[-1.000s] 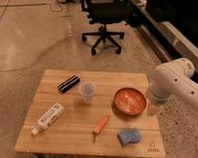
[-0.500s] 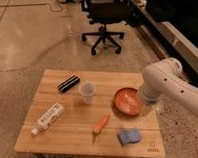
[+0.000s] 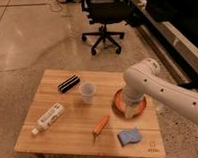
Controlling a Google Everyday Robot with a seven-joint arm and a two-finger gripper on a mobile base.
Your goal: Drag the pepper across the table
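The pepper [image 3: 101, 125] is a slender orange-red tapered vegetable with a thin greenish tip pointing toward the front edge. It lies on the light wooden table [image 3: 64, 134], front of centre. My white arm reaches in from the right. Its gripper [image 3: 132, 113] hangs over the round orange-red bowl [image 3: 119, 100], to the right of the pepper and a little behind it, apart from it.
A clear plastic cup [image 3: 87, 92] stands at mid-table. A black bar-shaped object [image 3: 68, 84] lies at the back left, a white bottle [image 3: 48, 118] lies on its side at the front left, and a blue sponge [image 3: 129, 136] sits at the front right. A black office chair [image 3: 103, 16] stands behind the table.
My arm has swung leftward from beyond the table's right edge to over the bowl, closer to the pepper. The objects on the table have not moved.
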